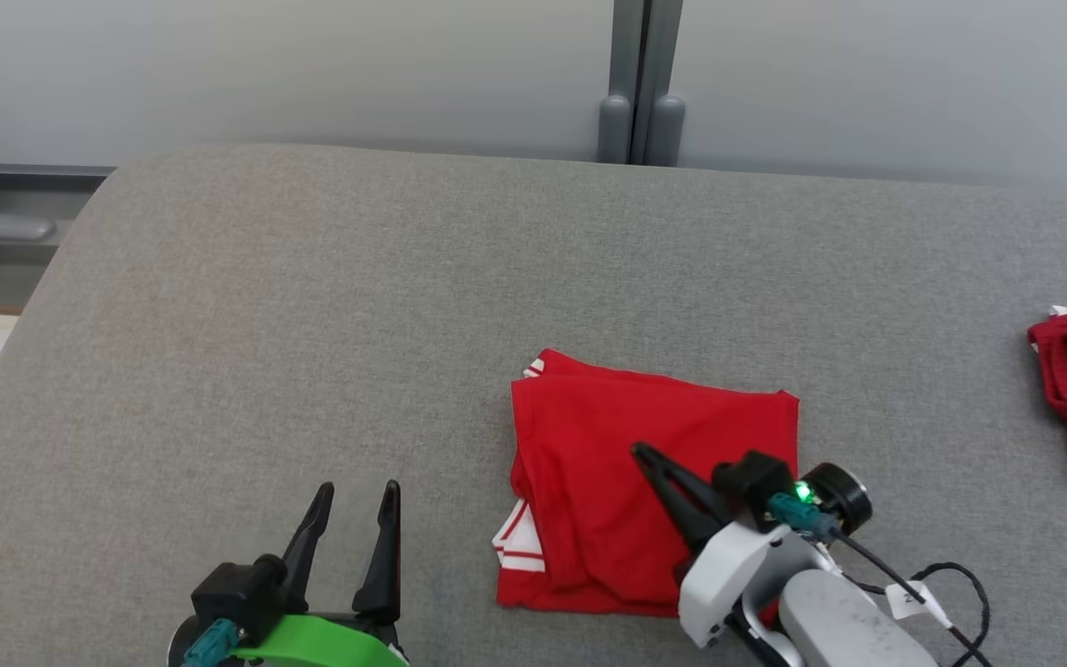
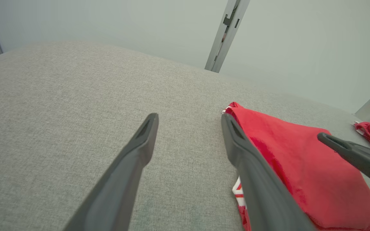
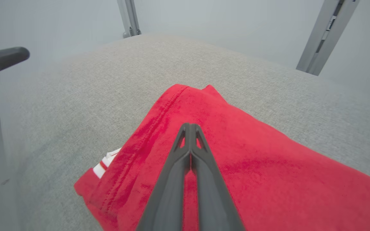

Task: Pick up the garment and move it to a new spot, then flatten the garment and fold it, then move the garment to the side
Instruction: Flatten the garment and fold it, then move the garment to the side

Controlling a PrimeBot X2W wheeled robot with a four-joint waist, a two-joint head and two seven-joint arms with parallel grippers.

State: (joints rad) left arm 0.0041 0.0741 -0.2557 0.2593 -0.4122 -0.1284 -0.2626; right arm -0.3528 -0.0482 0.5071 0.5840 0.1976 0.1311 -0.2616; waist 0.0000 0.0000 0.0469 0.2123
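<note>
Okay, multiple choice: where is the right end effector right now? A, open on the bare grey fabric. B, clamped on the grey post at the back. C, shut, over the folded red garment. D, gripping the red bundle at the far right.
C: the right end effector has its fingers closed tip to tip, poised over the folded red garment.

A grey fabric-covered surface point(image 1: 311, 324) runs back to pale wall panels point(image 1: 311, 65) split by a grey metal post point(image 1: 642, 56).

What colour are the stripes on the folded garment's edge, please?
White, on the red folded garment; the stripes show best in the head view.
</note>
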